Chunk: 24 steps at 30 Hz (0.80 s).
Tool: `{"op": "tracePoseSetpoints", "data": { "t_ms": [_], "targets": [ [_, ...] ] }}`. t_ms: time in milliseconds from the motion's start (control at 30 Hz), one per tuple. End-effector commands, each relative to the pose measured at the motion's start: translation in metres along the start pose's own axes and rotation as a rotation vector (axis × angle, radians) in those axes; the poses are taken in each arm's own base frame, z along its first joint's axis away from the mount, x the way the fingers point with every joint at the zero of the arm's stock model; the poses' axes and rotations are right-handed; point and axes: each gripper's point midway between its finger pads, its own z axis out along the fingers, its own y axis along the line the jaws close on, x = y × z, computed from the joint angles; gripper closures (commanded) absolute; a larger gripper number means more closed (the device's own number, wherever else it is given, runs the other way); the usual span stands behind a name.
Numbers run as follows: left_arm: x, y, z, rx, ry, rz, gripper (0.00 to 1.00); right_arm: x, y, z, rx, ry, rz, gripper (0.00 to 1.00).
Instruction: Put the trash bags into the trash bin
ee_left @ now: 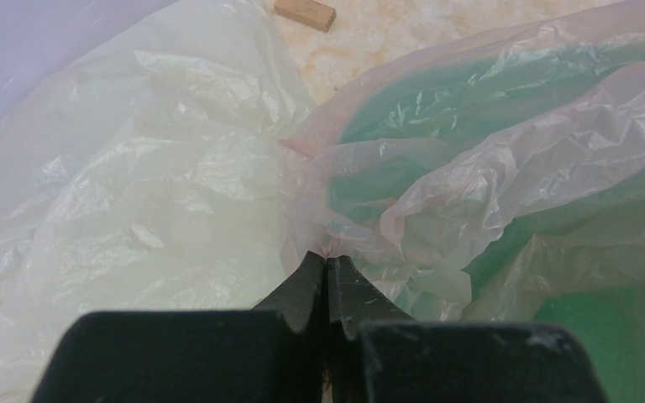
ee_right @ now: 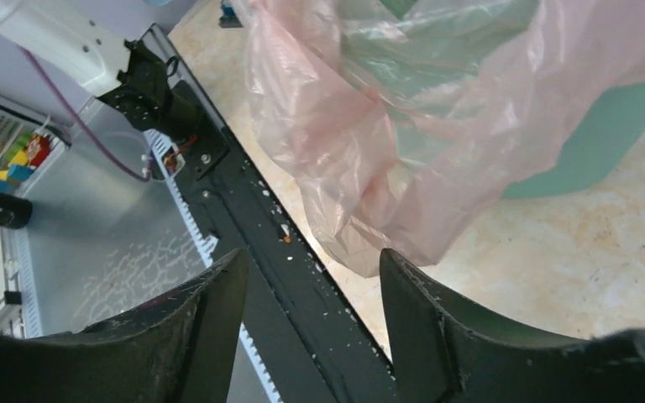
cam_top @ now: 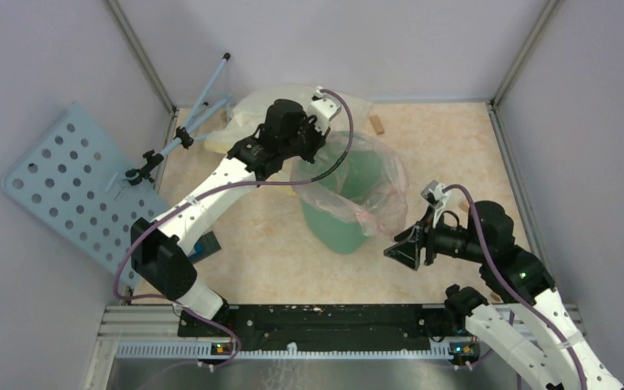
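Pink bag [cam_top: 380,180] draped over bin [cam_top: 337,231] | my left claw [ee_left: 327,262] pinches its far-left edge | my right claw [ee_right: 312,260] gapes empty, near right

Pale lilac walls [cam_top: 333,41], beige marbled tabletop [cam_top: 268,260]

Bright, even light pours from overhead; shadows on the tabletop [cam_top: 455,146] are faint and soft-edged. The pale-pink bag [ee_right: 369,126] sparkles with small white glints along its creases. Close up, the left gripper [ee_left: 327,260] reads as a flat black mass, a touch blurred. In the top view the walls [cam_top: 16,81] splay outward toward the corners.
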Motion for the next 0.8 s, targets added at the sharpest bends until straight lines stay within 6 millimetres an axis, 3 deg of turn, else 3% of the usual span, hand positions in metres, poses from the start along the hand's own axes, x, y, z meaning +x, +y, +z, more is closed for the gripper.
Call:
{"op": "tracePoseSetpoints", "data": {
  "t_ms": [0, 67, 167, 333, 433, 633, 767],
  "targets": [
    [-0.002, 0.007, 0.006, -0.014, -0.01, -0.004, 1.0, -0.007, -0.008, -0.007, 0.099, -0.015, 0.051, 0.39],
    [0.002, 0.007, 0.008, -0.01, 0.002, -0.005, 1.0, -0.021, -0.011, -0.014, 0.154, -0.055, 0.053, 0.33],
    [0.003, 0.005, 0.008, -0.008, 0.01, -0.014, 1.0, -0.044, -0.016, -0.031, 0.258, -0.118, 0.063, 0.15],
    [0.002, 0.005, 0.004, -0.012, 0.006, -0.039, 1.0, -0.082, -0.018, -0.064, 0.404, -0.206, 0.03, 0.12],
    [0.004, 0.005, 0.004, -0.015, 0.011, -0.046, 1.0, -0.103, -0.006, -0.076, 0.393, -0.254, -0.027, 0.12],
    [0.009, 0.004, 0.004, -0.016, 0.031, -0.058, 1.0, -0.123, 0.033, -0.07, 0.183, -0.273, -0.188, 0.16],
    [0.007, 0.004, 0.0, -0.015, 0.023, -0.06, 1.0, -0.136, 0.054, -0.055, 0.039, -0.249, -0.245, 0.21]
  ]
}}
